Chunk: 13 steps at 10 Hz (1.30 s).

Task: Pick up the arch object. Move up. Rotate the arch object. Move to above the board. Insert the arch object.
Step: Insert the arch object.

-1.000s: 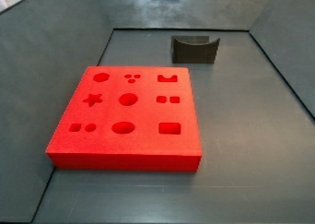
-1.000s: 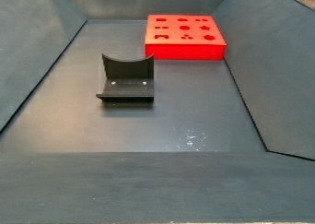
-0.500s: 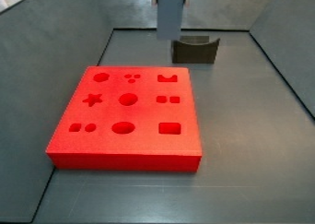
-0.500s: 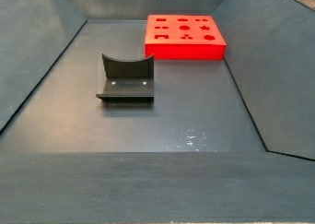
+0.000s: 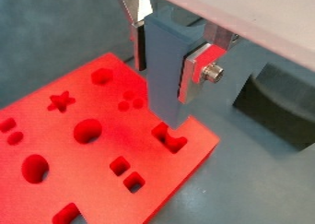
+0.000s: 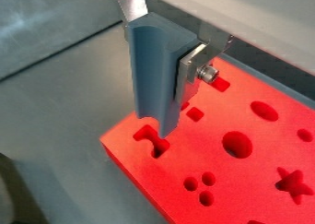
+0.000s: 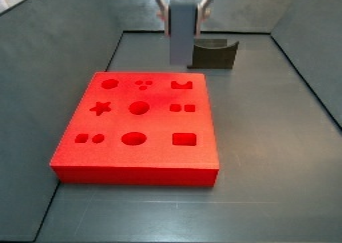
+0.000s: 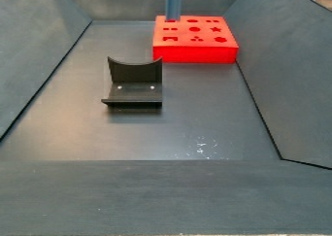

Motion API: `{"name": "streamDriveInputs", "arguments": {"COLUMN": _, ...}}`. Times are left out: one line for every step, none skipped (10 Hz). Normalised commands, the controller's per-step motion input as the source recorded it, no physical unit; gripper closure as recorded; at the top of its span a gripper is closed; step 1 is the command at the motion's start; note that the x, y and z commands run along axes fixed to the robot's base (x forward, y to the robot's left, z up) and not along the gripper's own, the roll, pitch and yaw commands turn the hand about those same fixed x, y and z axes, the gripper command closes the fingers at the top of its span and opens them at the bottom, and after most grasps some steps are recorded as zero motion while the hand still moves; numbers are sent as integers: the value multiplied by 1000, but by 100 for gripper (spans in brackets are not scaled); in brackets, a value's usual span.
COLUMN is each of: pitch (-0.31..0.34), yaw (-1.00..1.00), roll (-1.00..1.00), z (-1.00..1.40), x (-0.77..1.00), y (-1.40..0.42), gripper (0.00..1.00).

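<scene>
The gripper (image 5: 170,64) is mostly cut off. In both wrist views only its lower end shows under a pale housing. In a side view (image 7: 182,1) it is a blur at the frame's upper edge. One finger (image 5: 198,75), a silver plate with a screw, lies flat against the side of a blue-grey upright piece. The opposite finger is largely hidden behind that piece, with only a sliver showing near the frame edge. The claw is clamped on this piece, which is the arch object (image 5: 159,80). Its notch can be made out in one wrist view.

The arch object (image 6: 153,71) hangs upright over the board (image 6: 252,177). Its lower end is just above the arch cutout (image 6: 153,141) near one corner of the board. The tip does not touch the red surface. In a side view the piece (image 7: 181,34) stands over the far edge of the board (image 7: 134,162), beyond the arch cutout (image 7: 181,85). In the lower side view only a short strip of it (image 8: 170,2) shows above the board (image 8: 195,51), and the gripper is out of frame.

The arm comes straight down from above the board, with the fingers pointing down and the piece held vertical.

The fixture (image 8: 131,84), a dark bracket with a curved back, stands on the grey floor well apart from the board. In a side view (image 7: 211,54) it sits beyond the board's far edge, partly hidden by the hanging piece. In a wrist view (image 5: 278,104) only a dark part of it shows beside the board's corner.
</scene>
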Motion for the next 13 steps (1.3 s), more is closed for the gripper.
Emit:
{"name": "streamDriveInputs", "arguments": {"pitch": 51, "yaw": -3, "roll": -160, "z": -803, "x": 0, "y": 66, "gripper": 100}}
{"name": "streamDriveInputs", "arguments": {"pitch": 41, "yaw": -26, "roll": -137, "z": -640, "x": 103, "y": 0, "gripper": 100}}
{"name": "streamDriveInputs", "arguments": {"pitch": 76, "yaw": -26, "roll": -10, "z": -337, "x": 174, "y": 40, "gripper": 100}}
{"name": "streamDriveInputs", "arguments": {"pitch": 74, "yaw": -29, "roll": 0, "z": -231, "x": 157, "y": 71, "gripper": 100}}
{"name": "streamDriveInputs", "arguments": {"pitch": 119, "yaw": -63, "roll": 0, "z": -146, "x": 257, "y": 89, "gripper": 100}}
{"name": "streamDriveInputs", "arguments": {"pitch": 71, "yaw": -60, "roll": -10, "z": -160, "x": 140, "y": 134, "gripper": 100}}
{"name": "streamDriveInputs", "arguments": {"pitch": 56, "yaw": -43, "roll": -1, "z": -166, "x": 129, "y": 114, "gripper": 100}}
{"name": "streamDriveInputs", "arguments": {"pitch": 7, "yaw": 0, "roll": 0, "z": -257, "x": 0, "y": 109, "gripper": 100}}
{"name": "streamDriveInputs", "arguments": {"pitch": -16, "yaw": 0, "roll": 0, "z": -483, "x": -66, "y": 23, "gripper": 100}}
{"name": "streamDriveInputs", "arguments": {"pitch": 0, "yaw": 0, "roll": 43, "z": -429, "x": -129, "y": 0, "gripper": 100}}
{"name": "streamDriveInputs", "arguments": {"pitch": 0, "yaw": 0, "roll": 21, "z": -360, "x": -129, "y": -26, "gripper": 100}}
{"name": "streamDriveInputs", "arguments": {"pitch": 0, "yaw": 0, "roll": 0, "z": -403, "x": 0, "y": -51, "gripper": 100}}
{"name": "streamDriveInputs", "arguments": {"pitch": 0, "yaw": 0, "roll": 0, "z": -357, "x": 0, "y": -80, "gripper": 100}}
